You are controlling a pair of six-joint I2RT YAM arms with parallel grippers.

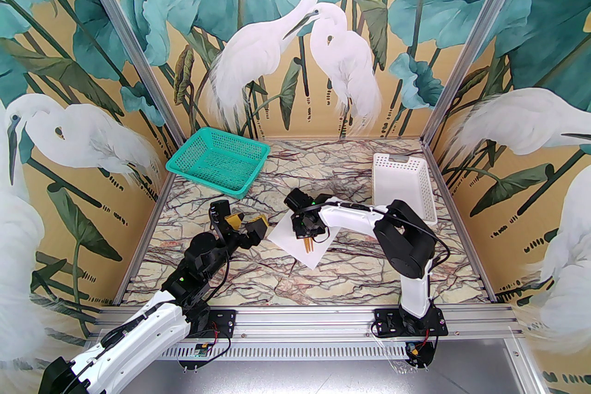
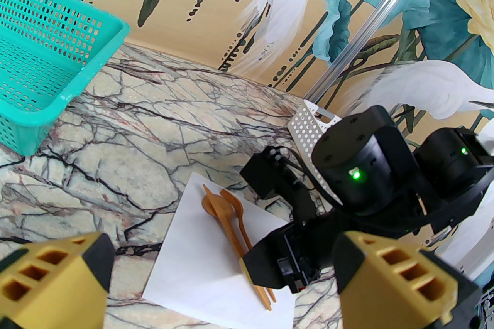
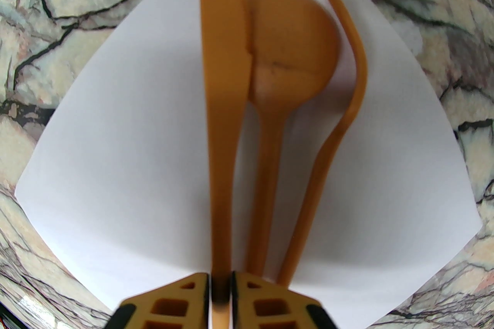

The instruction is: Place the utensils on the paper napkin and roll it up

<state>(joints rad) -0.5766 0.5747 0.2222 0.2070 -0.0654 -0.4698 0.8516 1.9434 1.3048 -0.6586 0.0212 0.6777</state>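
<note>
Yellow fingers [image 3: 185,300] of the right hand [image 3: 220,277] fill the bottom of the right wrist view, pressed close on either side of the knife [image 3: 224,88] handle, so this hand is gripping the knife partway along its handle. All three utensils [image 3: 266,165] lie side by side on the white paper napkin [image 3: 115,165], bowl and blade ends pointing away from the hand. The knife is on the left. Its blade partly overlaps the rounded bowl of the spoon [image 3: 293,46], and a third piece [image 3: 347,88], curved and seen edge-on, sits just to the right of the spoon.

From above, the napkin lies cornerwise near the middle of the marbled counter [image 1: 258,281], between the two arms. The right hand [image 1: 307,239] reaches down over it, and the utensil handles poke out below it toward the near edge.

Just left of the napkin, the left hand [image 1: 247,221] hangs with its fingers spread wide and clear of the paper. In its own wrist view, the left hand [image 2: 224,246] frames the napkin and utensils from the side.

At the back left of the counter stands a green basket [image 1: 217,161]. At the back right stands a white basket [image 1: 404,186].
</note>
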